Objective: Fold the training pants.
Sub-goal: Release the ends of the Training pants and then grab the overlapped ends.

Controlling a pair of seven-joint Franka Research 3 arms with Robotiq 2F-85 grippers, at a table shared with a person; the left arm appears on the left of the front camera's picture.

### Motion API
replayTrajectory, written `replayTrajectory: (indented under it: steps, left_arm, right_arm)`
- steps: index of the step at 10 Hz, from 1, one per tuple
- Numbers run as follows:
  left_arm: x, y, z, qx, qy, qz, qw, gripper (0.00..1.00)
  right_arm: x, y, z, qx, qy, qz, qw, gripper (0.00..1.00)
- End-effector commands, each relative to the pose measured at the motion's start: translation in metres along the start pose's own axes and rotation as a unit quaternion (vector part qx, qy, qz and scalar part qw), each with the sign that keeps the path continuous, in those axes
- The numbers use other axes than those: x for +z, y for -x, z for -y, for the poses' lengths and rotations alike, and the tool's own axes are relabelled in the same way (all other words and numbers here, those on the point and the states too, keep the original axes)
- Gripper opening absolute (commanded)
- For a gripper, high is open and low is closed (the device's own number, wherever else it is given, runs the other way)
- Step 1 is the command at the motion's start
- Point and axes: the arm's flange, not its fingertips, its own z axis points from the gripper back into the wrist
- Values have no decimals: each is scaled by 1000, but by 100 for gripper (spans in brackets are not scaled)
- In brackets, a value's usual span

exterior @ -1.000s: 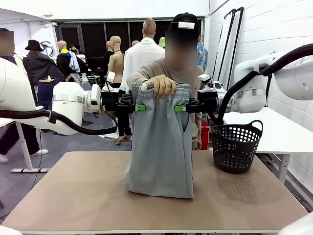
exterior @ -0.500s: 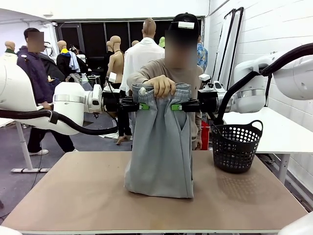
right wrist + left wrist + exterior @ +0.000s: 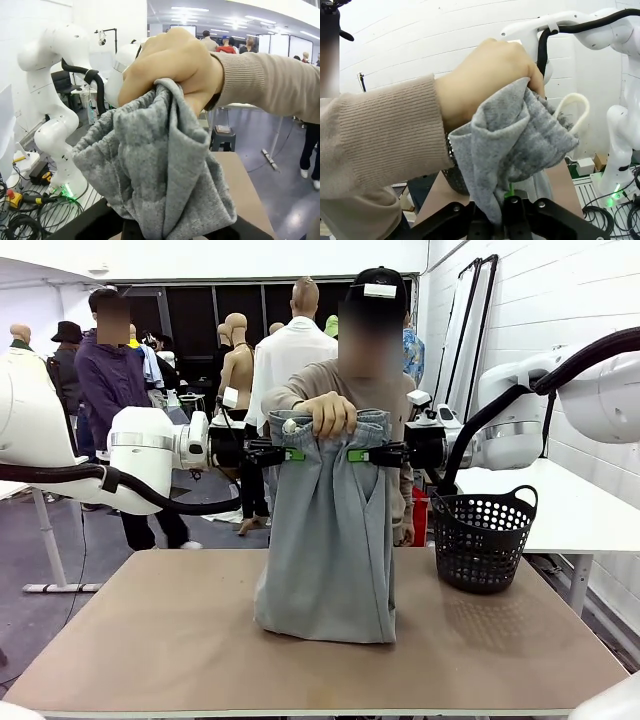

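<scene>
training pants (image 3: 330, 540) hanging — both end effectors apparently clamped, person's hand (image 3: 330, 416) gripping waistband

Light brown table (image 3: 150, 640), plain matte top, pale edge along near side. On it: black plastic mesh basket (image 3: 482, 540) w/ handle, standing upright near far right corner. Bottom of the training pants (image 3: 330, 570) rests on the top approx centre, hem bunched where it meets the surface; basket & pants apart.
</scene>
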Motion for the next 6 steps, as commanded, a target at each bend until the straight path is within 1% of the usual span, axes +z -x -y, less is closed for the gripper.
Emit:
replayTrajectory:
  steps: [1,3,4,5,6]
  left_arm:
    - [-5,-5,-1,4,-6,-9,1000,0]
    - [-5,-6,-2,2,-8,-14,1000,0]
    - [-5,-6,-4,-15,-6,-10,1000,0]
    - [-1,-9,-15,34,27,-36,998,0]
    - [0,0,-1,-2,-5,-3,1000,0]
  right_arm:
    - [-3,-2,7,9,-1,0,1000,0]
    - [-4,-2,10,5,-1,-9,1000,0]
    - [-5,-3,12,-8,-6,1,1000,0]
    - [-4,-2,14,-14,-22,8,1000,0]
    - [0,2,3,-2,-1,-1,1000,0]
